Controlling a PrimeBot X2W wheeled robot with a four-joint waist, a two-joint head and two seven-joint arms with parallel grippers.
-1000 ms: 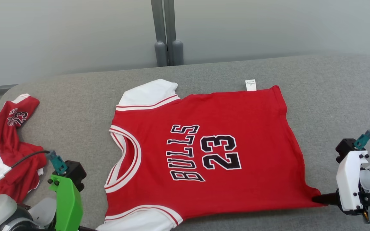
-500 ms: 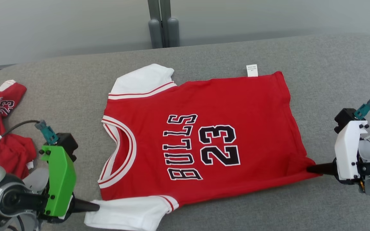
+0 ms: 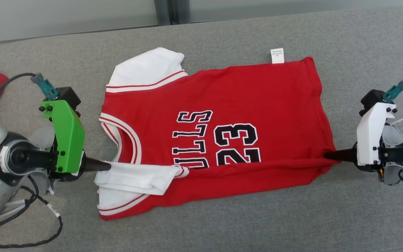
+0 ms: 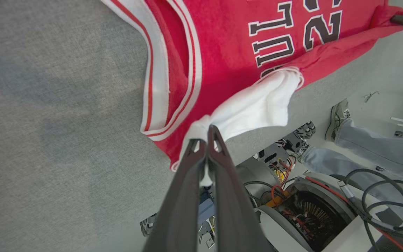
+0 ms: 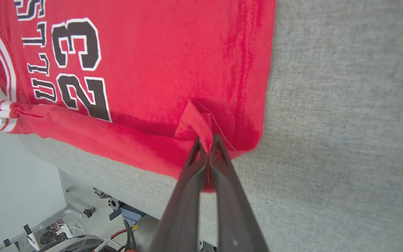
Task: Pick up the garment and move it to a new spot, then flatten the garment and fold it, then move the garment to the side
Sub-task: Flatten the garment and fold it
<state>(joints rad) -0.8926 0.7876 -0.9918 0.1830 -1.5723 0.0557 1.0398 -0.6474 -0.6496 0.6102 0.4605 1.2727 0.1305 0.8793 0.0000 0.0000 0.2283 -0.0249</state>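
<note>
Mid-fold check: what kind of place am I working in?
Probably a robotics lab or test room: a grey fabric-covered table with the red jersey, cables and electronics down past its edge, and a person's leg.

A grey fabric-covered surface (image 3: 222, 224) spreads wide under soft, even light. Behind its far edge stands a pale wall (image 3: 65, 14), split by a dark grey upright post (image 3: 163, 10). Below the near edge lies a pale floor (image 4: 390, 70), where a person's jeans leg (image 4: 380, 147) and sneaker (image 4: 338, 113) show.
</note>
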